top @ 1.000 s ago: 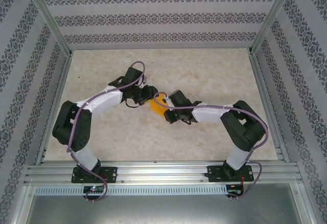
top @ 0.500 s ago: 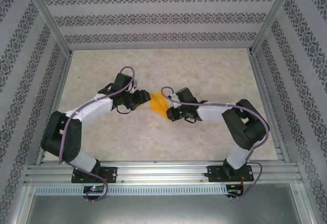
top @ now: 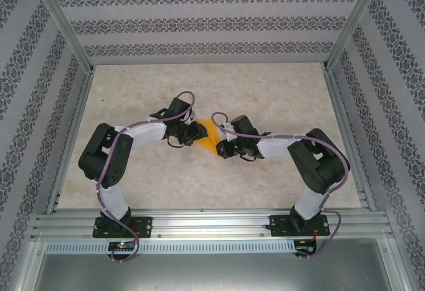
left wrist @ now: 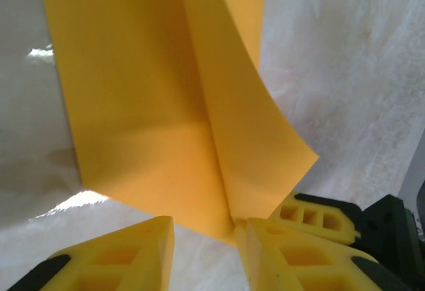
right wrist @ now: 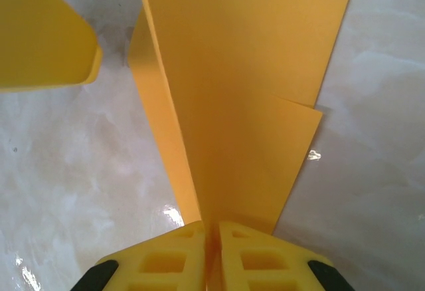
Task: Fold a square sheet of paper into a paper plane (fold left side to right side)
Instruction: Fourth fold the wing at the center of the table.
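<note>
Pale table (top: 279, 105) lies under light, floppy paper (top: 210, 136), probably best pinched at its crease, where right gripper (right wrist: 212, 224) clamps while left gripper (left wrist: 206, 224) gapes.

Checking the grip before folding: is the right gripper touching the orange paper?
Touching. The right wrist view shows the right gripper pinched shut on the orange paper, which emerges from its closed jaws.

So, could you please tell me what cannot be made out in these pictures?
Top external: the thin bright orange paper sheet is too small to read its folds.
Left wrist: the sheet's far end is cut off by the top edge.
Right wrist: its near edge vanishes between the right fingers.
</note>
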Available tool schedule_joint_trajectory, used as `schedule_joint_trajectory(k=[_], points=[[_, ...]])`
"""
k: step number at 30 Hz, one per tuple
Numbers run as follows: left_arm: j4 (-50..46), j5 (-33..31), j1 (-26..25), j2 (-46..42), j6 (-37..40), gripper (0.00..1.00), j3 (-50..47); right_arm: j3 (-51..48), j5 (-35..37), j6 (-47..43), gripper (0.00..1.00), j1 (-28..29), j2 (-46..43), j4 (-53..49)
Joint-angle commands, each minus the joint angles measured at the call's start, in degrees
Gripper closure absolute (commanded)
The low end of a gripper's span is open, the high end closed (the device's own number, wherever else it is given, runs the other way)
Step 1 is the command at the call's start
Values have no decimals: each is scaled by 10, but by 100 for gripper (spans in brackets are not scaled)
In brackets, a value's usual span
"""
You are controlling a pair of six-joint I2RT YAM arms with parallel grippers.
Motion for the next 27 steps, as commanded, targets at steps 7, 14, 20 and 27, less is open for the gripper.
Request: schedule_joint_trajectory(k=[7,14,20,27], points=[[18,13,-5,43,-9,66,40,-11,-21,15,87,-11,17,32],[25,22,-5,66,-13,66,52,-12,-30,23,87,-20,21,37],[26,22,-5,81,-17,65,57,-11,-40,30,87,-27,22,41],[27,18,-6,92,-19,63,54,-9,-50,32,85,-30,25,38]])
